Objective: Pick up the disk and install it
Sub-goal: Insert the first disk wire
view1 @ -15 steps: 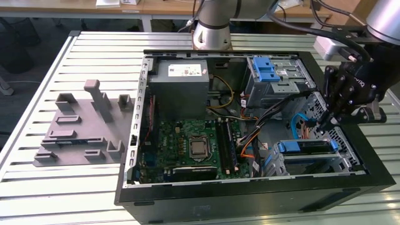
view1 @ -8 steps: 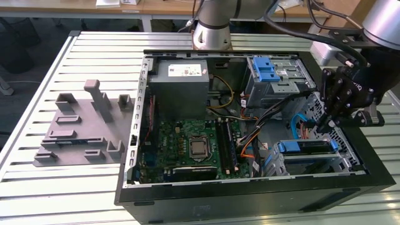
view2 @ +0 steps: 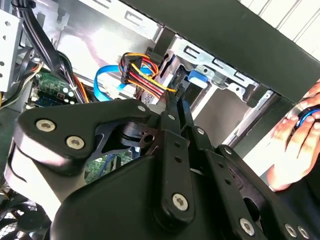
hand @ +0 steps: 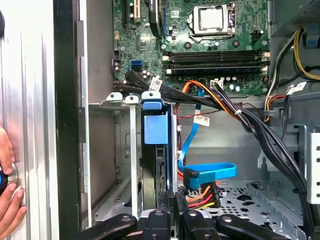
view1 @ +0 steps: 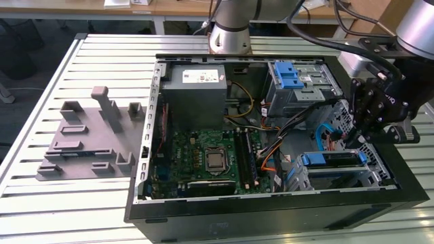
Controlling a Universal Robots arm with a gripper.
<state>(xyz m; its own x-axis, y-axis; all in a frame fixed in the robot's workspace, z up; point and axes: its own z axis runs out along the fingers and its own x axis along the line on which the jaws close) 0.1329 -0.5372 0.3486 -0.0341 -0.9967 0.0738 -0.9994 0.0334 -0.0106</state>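
The disk [view1: 332,158], silver with a blue plastic carrier, sits in the lower drive cage at the case's front corner, on the exterior view's right. In the first wrist view the disk [hand: 154,127] stands edge-on in the cage slot, its blue bracket toward the motherboard. My gripper [view1: 357,138] hangs over the disk's outer end. My gripper [hand: 170,202] has its black fingers pressed together, their tips at the disk's near edge. In the second wrist view my gripper [view2: 177,97] points at the blue bracket [view2: 199,76] in the cage.
A grey power supply [view1: 196,96] and an upper cage with a blue latch [view1: 291,76] fill the case's far side. Blue and multicoloured cables [hand: 207,175] lie beside the fingers. A person's hand [hand: 7,192] rests outside the case wall. A grey fixture [view1: 88,137] lies on the table.
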